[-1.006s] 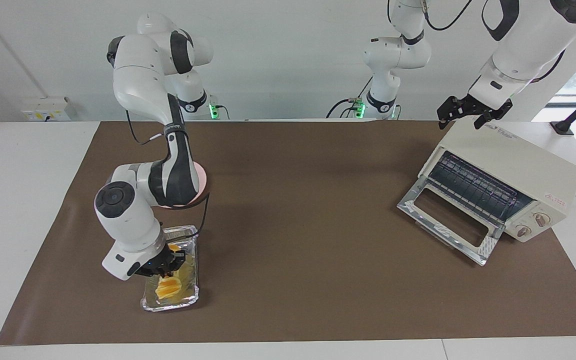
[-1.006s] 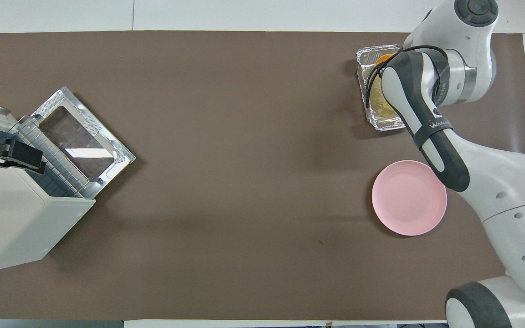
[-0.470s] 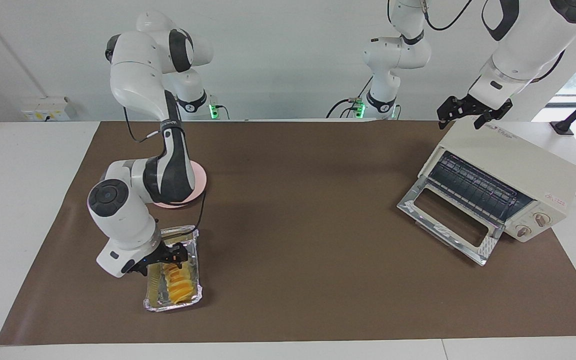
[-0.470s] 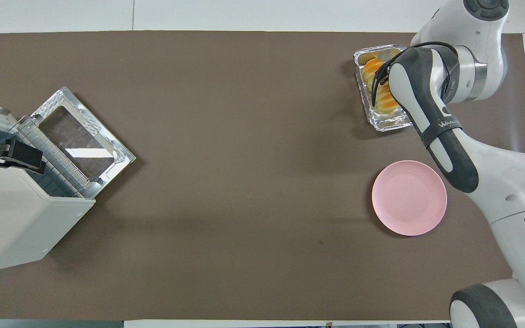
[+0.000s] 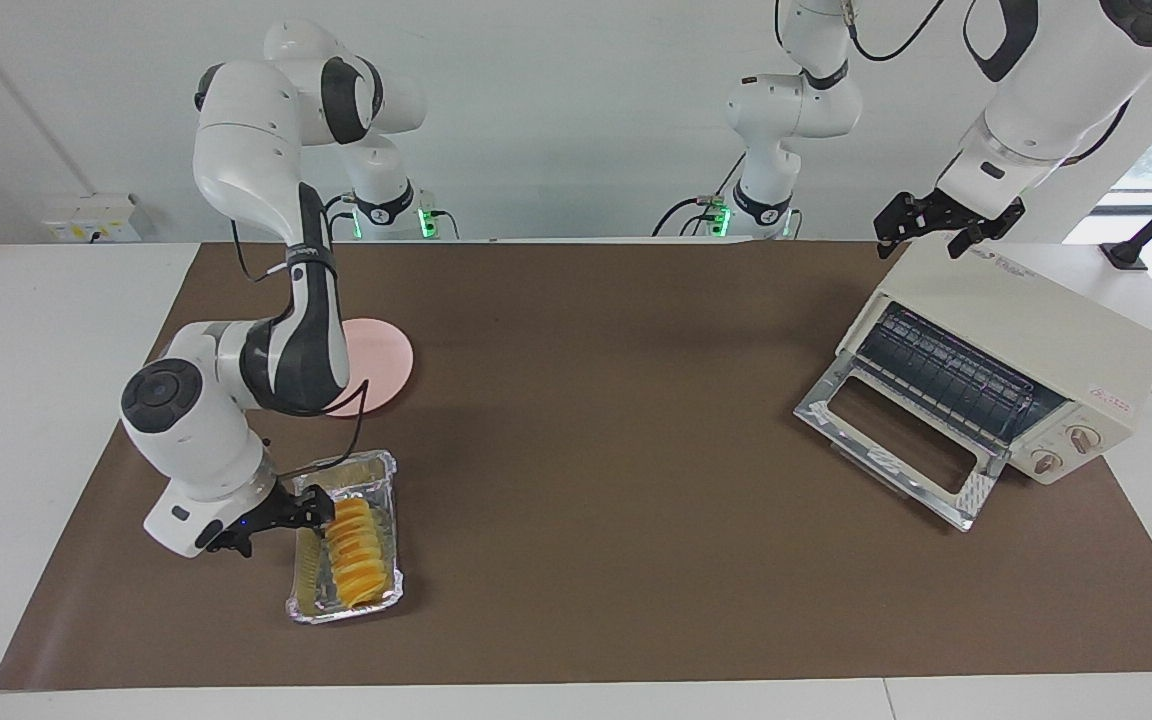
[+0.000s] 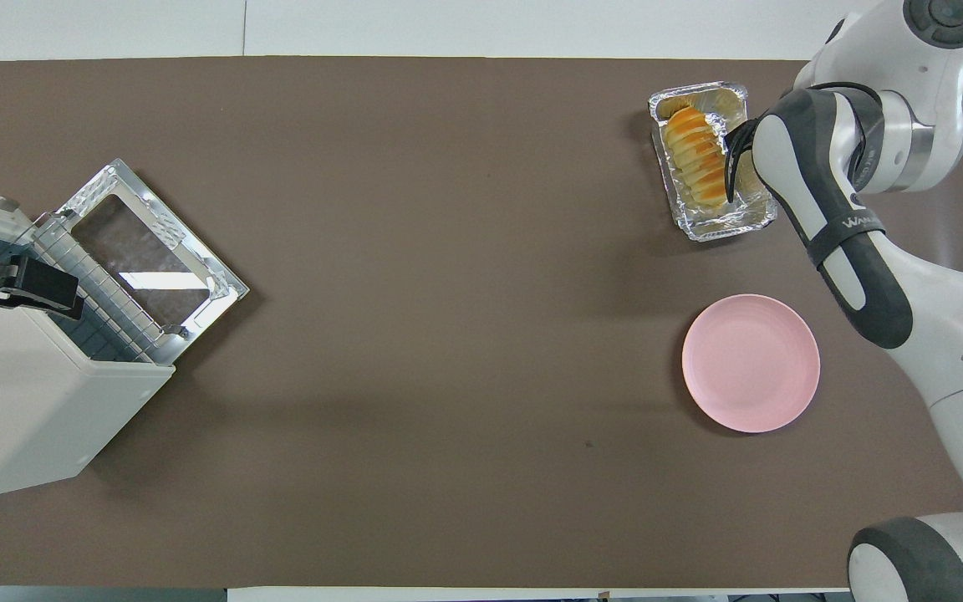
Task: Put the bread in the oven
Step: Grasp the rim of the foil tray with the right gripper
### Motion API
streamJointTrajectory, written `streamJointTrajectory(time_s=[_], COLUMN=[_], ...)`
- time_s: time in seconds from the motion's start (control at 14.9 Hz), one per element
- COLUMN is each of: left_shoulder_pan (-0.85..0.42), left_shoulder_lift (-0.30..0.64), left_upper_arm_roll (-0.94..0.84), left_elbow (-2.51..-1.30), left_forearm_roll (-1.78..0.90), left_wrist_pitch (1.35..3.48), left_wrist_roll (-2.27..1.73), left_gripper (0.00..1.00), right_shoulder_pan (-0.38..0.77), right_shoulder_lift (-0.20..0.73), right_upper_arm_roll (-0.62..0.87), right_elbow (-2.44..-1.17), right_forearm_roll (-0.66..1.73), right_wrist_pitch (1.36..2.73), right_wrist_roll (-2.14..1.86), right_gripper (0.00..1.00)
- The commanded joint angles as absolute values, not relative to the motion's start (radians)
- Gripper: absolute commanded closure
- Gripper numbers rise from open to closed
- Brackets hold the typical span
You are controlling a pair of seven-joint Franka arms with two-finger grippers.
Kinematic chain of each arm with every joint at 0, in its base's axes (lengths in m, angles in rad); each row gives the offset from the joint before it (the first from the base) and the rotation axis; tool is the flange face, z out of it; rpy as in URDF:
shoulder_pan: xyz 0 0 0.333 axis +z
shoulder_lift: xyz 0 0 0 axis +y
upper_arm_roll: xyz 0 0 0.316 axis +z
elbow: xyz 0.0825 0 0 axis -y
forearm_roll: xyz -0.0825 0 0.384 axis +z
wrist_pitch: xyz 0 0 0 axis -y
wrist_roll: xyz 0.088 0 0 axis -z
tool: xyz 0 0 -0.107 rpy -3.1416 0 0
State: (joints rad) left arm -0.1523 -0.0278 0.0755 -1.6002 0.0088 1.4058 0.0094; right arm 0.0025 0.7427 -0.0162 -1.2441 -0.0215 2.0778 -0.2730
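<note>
Beside your spread right claw [image 5: 276, 520] the bread [image 5: 353, 553] lies in its tray [image 5: 388, 470]; move the whole tray. Left claw [image 5: 946, 225], spread, waits over the oven [image 5: 1026, 340].

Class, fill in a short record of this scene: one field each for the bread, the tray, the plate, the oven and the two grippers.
bread: lying in the foil tray
pink plate: bare, nearer to the robots than the tray
oven: door down, rack showing, at the left arm's end
right gripper: open, beside the tray, holding nothing
left gripper: open, waiting over the oven's top
</note>
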Motion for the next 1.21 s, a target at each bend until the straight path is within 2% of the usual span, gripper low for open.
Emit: streamJointTrajectory(time_s=[0.0, 0.07, 0.13, 0.2, 0.27, 0.81, 1.14], left_shoulder_pan=[-0.143, -0.143, -0.143, -0.143, -0.143, -0.143, -0.143], left_shoulder_lift=[-0.051, -0.049, -0.051, -0.051, -0.051, -0.049, -0.051], left_upper_arm_roll=[0.071, 0.071, 0.071, 0.071, 0.071, 0.071, 0.071], left_elbow=[-1.62, -1.62, -1.62, -1.62, -1.62, -1.62, -1.62], left_forearm_roll=[-0.003, -0.003, -0.003, -0.003, -0.003, -0.003, -0.003], left_wrist_pitch=[1.417, 1.419, 1.417, 1.417, 1.417, 1.419, 1.419], left_wrist_roll=[0.014, 0.014, 0.014, 0.012, 0.012, 0.012, 0.012], left_gripper=[0.0, 0.0, 0.0, 0.0, 0.0, 0.0, 0.0], right_shoulder_pan=[-0.009, -0.008, -0.006, -0.005, -0.002, 0.012, 0.011], right_shoulder_lift=[0.696, 0.696, 0.695, 0.695, 0.693, 0.692, 0.663], right_upper_arm_roll=[-0.017, -0.017, -0.017, -0.017, -0.017, -0.014, -0.005], right_elbow=[-1.362, -1.362, -1.364, -1.365, -1.362, -1.362, -1.333], right_forearm_roll=[-0.023, -0.025, -0.025, -0.023, -0.021, -0.018, -0.006], right_wrist_pitch=[2.175, 2.172, 2.174, 2.168, 2.161, 2.152, 2.036], right_wrist_roll=[-0.334, -0.334, -0.334, -0.331, -0.33, -0.291, -0.29], right_gripper=[0.0, 0.04, 0.16, 0.53, 1.0, 1.0, 1.0])
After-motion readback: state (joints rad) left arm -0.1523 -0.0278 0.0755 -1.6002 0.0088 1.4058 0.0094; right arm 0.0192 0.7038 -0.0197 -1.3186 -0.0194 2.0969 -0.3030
